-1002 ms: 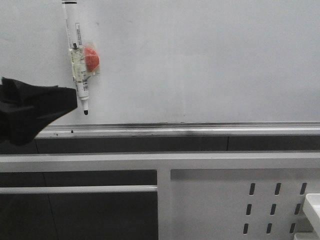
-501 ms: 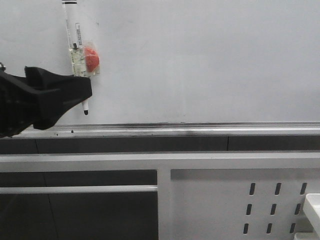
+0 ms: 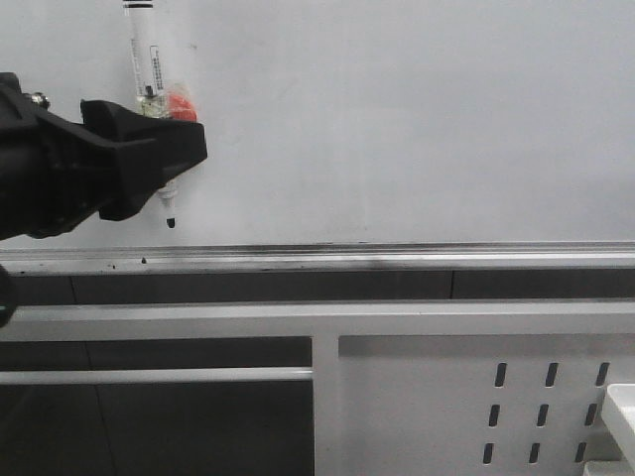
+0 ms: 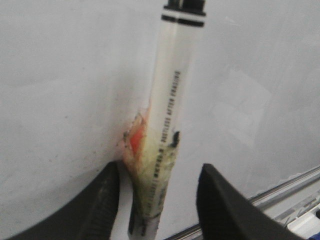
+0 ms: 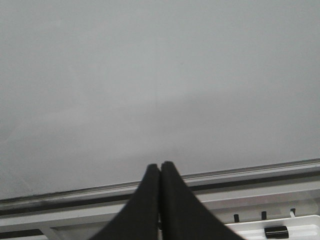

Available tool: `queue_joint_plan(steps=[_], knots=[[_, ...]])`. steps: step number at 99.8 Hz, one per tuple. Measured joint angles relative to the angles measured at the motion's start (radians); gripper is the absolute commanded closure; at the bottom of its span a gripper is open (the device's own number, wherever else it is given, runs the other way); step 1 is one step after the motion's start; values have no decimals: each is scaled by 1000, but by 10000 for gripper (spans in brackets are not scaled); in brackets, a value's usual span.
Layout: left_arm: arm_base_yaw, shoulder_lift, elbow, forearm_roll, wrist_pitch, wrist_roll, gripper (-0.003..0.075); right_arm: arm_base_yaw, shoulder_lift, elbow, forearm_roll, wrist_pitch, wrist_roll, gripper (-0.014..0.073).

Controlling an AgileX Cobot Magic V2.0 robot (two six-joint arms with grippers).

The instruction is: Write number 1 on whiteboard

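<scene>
The whiteboard (image 3: 397, 119) fills the upper front view, with its silver tray rail (image 3: 397, 256) below. No marker stroke of a number 1 shows on it. A white marker (image 3: 147, 59) hangs tip down on the board at the upper left, taped beside a red blob (image 3: 181, 100). My left gripper (image 3: 189, 149) is open at the marker's lower barrel. In the left wrist view the marker (image 4: 170, 100) stands between the two fingers (image 4: 105, 192), which are apart from it, around my left gripper's opening (image 4: 160, 175). My right gripper (image 5: 160, 167) is shut and empty, facing the bare board (image 5: 160, 75).
A white perforated metal panel (image 3: 476, 397) stands below the rail at the right. A white tray's corner (image 3: 623, 412) shows at the lower right; in the right wrist view it holds a small black object (image 5: 276, 232). Dark specks lie on the rail (image 3: 144, 261).
My left gripper has moved up and to the right from the lower left, and its open jaws now straddle the marker's lower barrel. The marker has not moved.
</scene>
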Motion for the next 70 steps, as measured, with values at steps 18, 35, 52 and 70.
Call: queue_joint_plan(steps=[18,35,52,70], knots=[[0,2,-1,-6,0,0,740,0,0,0,0,0,0,663],[0,2,9,2,0,0,740,17,0,0,0,0,-5,663],[0,2,24,151,0,0,740,136,4,-37,22,43,-157,663],[0,0,4,400,52,0,740,325,84,-140,74,110,-396,660]])
